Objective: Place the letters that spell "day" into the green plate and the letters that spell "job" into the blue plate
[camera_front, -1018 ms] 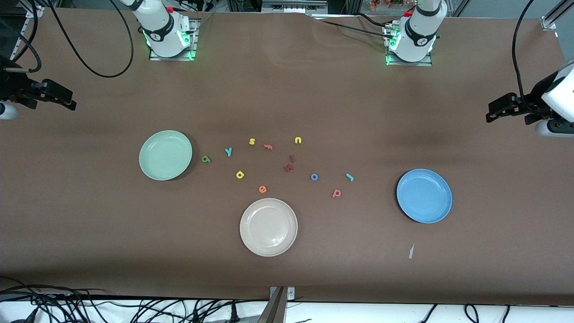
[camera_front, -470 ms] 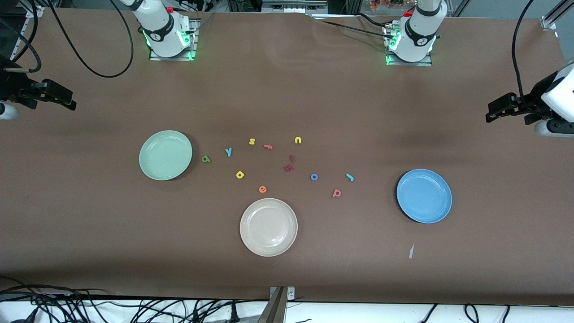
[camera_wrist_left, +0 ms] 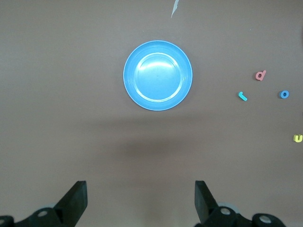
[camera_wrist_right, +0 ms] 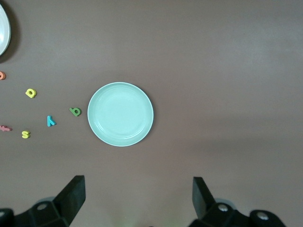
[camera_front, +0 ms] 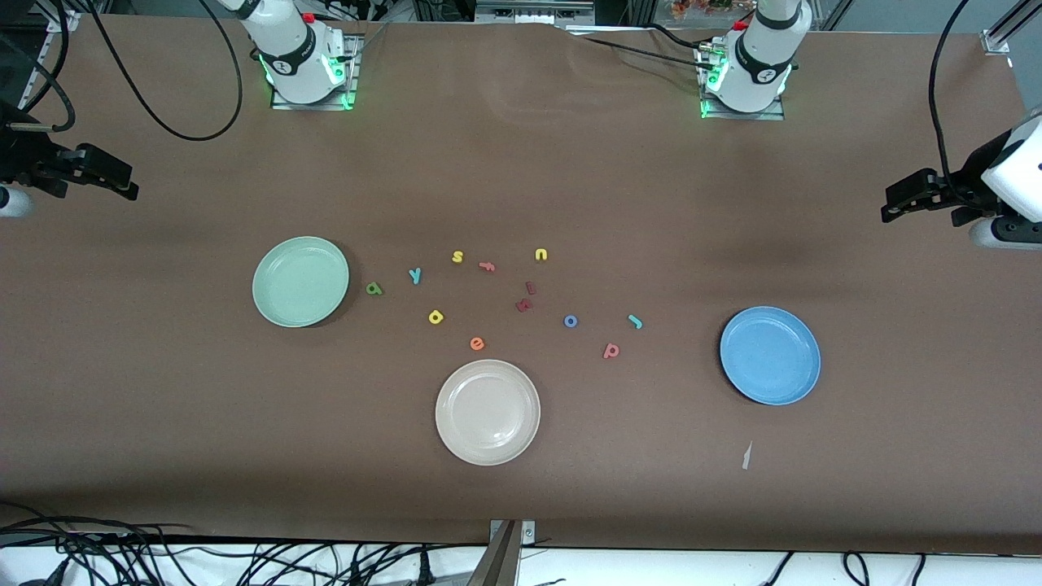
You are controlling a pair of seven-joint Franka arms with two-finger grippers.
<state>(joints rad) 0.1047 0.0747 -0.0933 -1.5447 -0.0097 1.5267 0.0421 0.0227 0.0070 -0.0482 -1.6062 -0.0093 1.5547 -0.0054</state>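
Round pale mint-green plate (camera_front: 300,282) and round bright blue plate (camera_front: 769,355) bare; left gripper (camera_wrist_left: 141,201) and right gripper (camera_wrist_right: 138,197) fingers spread, holding nothing.

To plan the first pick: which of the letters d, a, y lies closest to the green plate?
The dark green "a": it lies right beside the green plate, while the teal "y" and pink "d" lie farther off.

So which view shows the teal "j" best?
The left wrist view: the teal "j" lies unobstructed, its hook readable, on the table between the blue plate and the blue "o". The front view shows it smaller. The right wrist view misses it.
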